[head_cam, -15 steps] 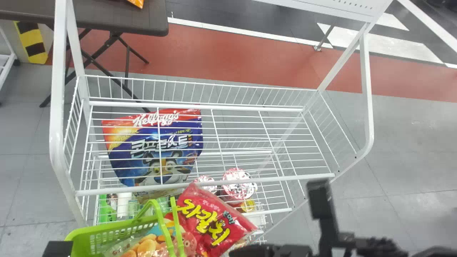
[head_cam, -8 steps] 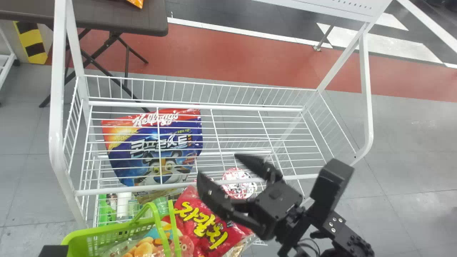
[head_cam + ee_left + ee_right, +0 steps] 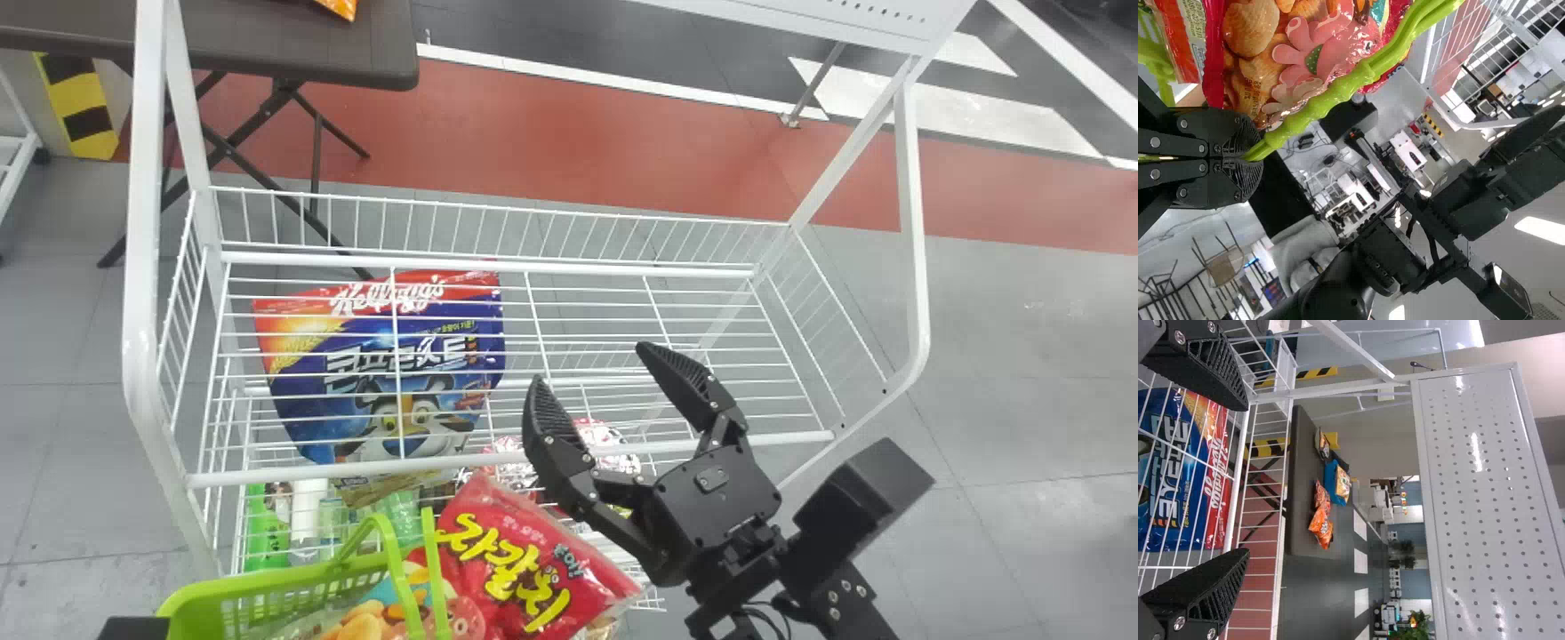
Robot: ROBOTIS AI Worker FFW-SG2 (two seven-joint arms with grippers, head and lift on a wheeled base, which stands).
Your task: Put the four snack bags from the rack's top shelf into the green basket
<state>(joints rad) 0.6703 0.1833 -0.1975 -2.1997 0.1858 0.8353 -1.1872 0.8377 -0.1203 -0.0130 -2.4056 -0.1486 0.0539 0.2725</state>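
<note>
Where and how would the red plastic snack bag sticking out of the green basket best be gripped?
Probably by the edge on the robot's right, pinched across its thickness from above and that side, using the open right gripper. The bag leans with its broad printed face up, and that edge juts clear, whereas its left side lies close by the green handle.

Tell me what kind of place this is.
Likely a mock shop in a robotics test space: a white wire rack with packaged food, a green basket of snack bags, and yellow-and-black hazard striping behind.
</note>
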